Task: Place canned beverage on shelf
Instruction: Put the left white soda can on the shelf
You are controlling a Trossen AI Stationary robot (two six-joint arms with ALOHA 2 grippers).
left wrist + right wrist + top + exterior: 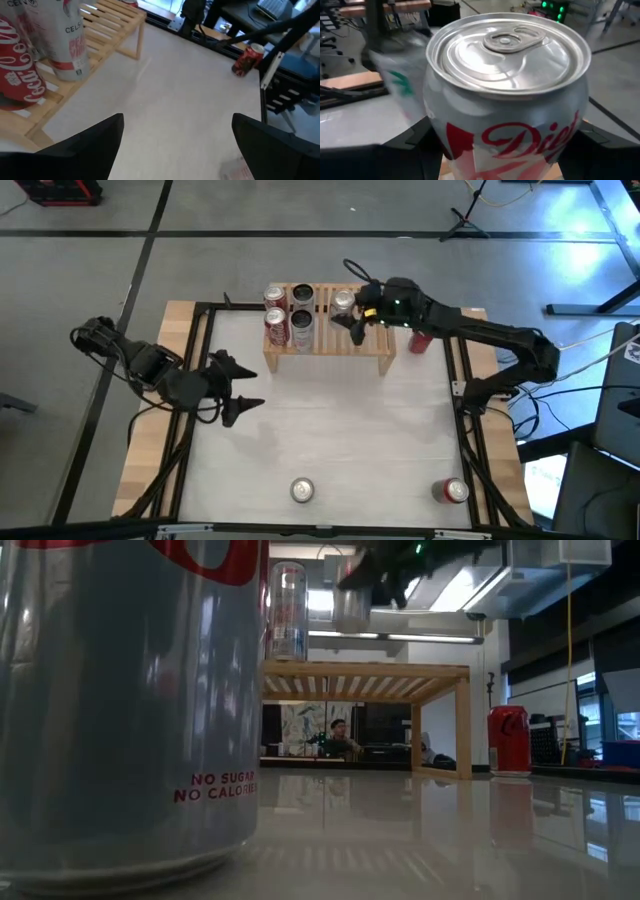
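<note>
Silver Diet Coke can [506, 90], red script, pull-tab up, clamped in right tool [352, 317] over light-wood shelf [330, 345]; left tool [232, 388] wide open, empty.

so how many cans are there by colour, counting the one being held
red cans: 4, two on the shelf at and, one beside it, one near
silver cans: 4, at, and one in the right end effector
total: 8

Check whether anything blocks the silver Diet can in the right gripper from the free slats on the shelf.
Nothing visible does. The right gripper holds the Diet can over the shelf. The four cans already placed stand at the shelf's other end, and the slats beside the gripper look bare. A red can stands on the table outside the shelf.
</note>
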